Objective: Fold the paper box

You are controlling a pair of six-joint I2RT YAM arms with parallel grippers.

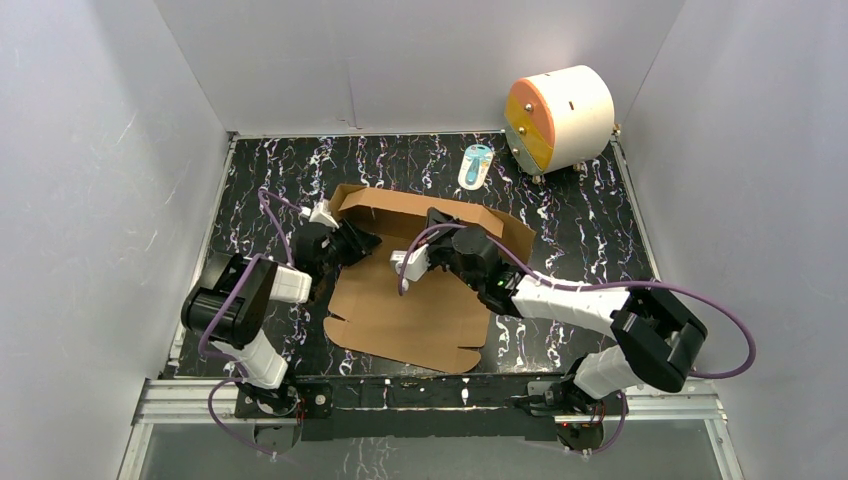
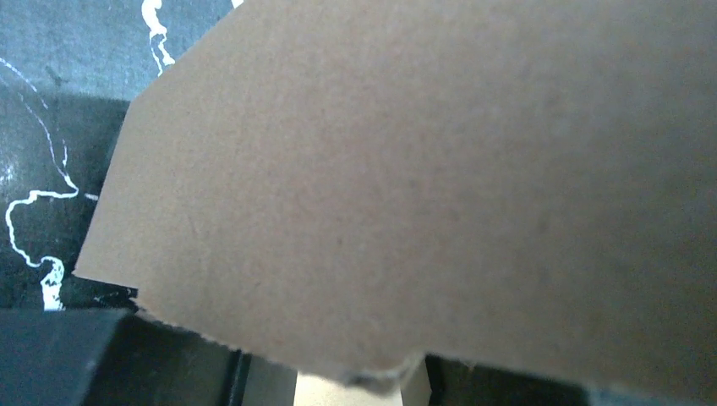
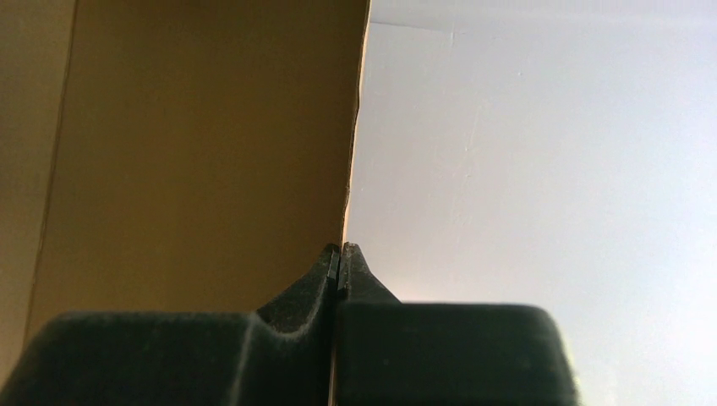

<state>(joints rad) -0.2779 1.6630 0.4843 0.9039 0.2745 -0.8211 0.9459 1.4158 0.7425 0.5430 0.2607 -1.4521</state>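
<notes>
Box [image 1: 410, 310] lies open at the middle of the table [image 1: 580, 230], black with white veins, far and left flaps raised. White walls [image 1: 400, 60] close three sides. A cylinder [image 1: 560, 118] and a small blue packet [image 1: 476, 165] sit far right. Right gripper [image 3: 341, 252] is pinched tight on a flap's edge. Left gripper [image 1: 355, 240] meets the left flap; cardboard fills its camera, so its grip cannot be told.

paper box [image 1: 405, 310]: matt brown cardboard | table [image 1: 580, 230]: black marbled, perhaps glossy
</notes>
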